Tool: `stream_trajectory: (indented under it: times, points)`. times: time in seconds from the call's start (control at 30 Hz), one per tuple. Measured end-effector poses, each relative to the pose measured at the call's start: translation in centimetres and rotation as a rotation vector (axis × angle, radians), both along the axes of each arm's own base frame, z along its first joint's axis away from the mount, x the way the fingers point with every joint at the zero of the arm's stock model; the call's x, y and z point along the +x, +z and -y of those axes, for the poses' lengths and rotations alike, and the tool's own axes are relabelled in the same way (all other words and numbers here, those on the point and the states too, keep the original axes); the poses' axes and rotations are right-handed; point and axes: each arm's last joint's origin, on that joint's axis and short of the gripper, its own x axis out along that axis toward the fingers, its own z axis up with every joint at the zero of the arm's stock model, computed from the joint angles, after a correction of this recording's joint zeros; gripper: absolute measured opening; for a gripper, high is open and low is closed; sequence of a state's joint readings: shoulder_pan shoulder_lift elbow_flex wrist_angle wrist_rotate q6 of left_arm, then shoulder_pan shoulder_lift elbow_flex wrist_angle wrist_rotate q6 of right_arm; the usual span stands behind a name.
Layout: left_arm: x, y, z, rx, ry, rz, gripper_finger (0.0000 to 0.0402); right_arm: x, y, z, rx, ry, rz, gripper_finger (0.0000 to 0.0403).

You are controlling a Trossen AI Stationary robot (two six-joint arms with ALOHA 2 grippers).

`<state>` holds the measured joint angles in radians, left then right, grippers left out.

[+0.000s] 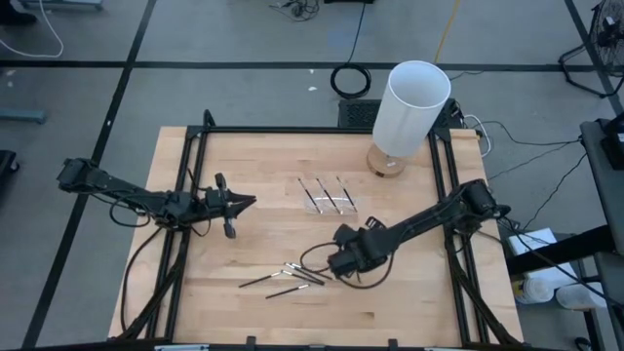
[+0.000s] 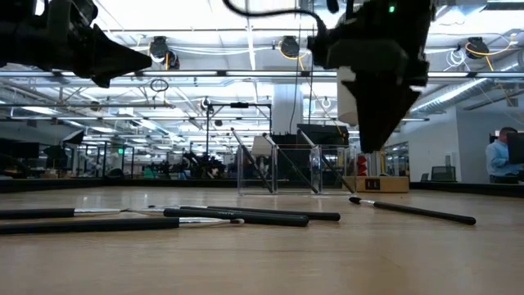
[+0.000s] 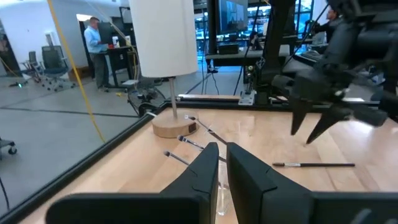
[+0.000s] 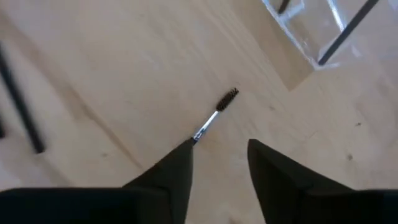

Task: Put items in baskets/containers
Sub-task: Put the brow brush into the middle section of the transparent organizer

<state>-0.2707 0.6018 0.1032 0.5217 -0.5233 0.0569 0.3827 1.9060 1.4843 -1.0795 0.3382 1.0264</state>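
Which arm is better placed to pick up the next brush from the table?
Right. The right gripper hovers open directly over the loose brushes, one lying between its fingers in the wrist view. The left gripper waits farther away, beside the clear tray.

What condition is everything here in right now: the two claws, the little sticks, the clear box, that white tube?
Left gripper: nearly closed, empty, above the table's left half.
Right gripper: open, empty, over a loose stick.
Clear tray: upright, three sticks leaning in it.
Loose sticks: lying flat on the table.
White cylinder: standing upright on its wooden base.
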Motion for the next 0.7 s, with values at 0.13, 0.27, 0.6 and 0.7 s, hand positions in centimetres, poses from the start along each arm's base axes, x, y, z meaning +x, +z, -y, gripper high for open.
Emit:
stream_trajectory:
  times: [0.13, 0.27, 0.6, 0.7]
  points:
    - [0.0, 0.0, 0.0, -0.004, -0.002, 0.001, 0.0042, 0.2, -0.6, 1.0, 0.000, -0.043, -0.004, 0.0168]
    - [0.0, 0.0, 0.0, 0.011, -0.002, 0.002, 0.0042, 0.6, -0.5, 1.6, 0.011, -0.076, 0.027, 0.0185]
    - [0.0, 0.0, 0.0, 0.015, -0.005, 0.000, 0.0042, 1.4, -0.5, 2.3, 0.061, -0.129, 0.081, 0.0208]
    - [0.0, 0.0, 0.0, 0.013, -0.005, 0.000, 0.0042, 1.5, -0.5, 2.3, 0.067, -0.163, 0.097, 0.0205]
